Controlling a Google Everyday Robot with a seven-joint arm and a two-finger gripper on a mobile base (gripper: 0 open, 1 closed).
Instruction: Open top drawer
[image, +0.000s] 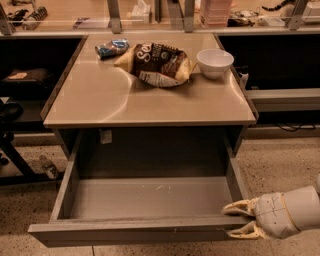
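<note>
The top drawer (145, 197) is pulled far out from under the tan table top (125, 100). Its plain grey tray is bare inside, with small pale scratches right of centre. My gripper (237, 220) is at the drawer's front right corner, coming in from the lower right. One pale finger (236, 207) lies on the inside of the front panel (130, 232) and the other sits on its outer face, and the fingers are opening around the panel's right end.
On the table top lie a brown snack bag (159, 64), a white bowl (215, 62) and a small blue packet (111, 48). Dark shelving flanks the table on both sides. A small bottle (48, 167) lies on the speckled floor at the left.
</note>
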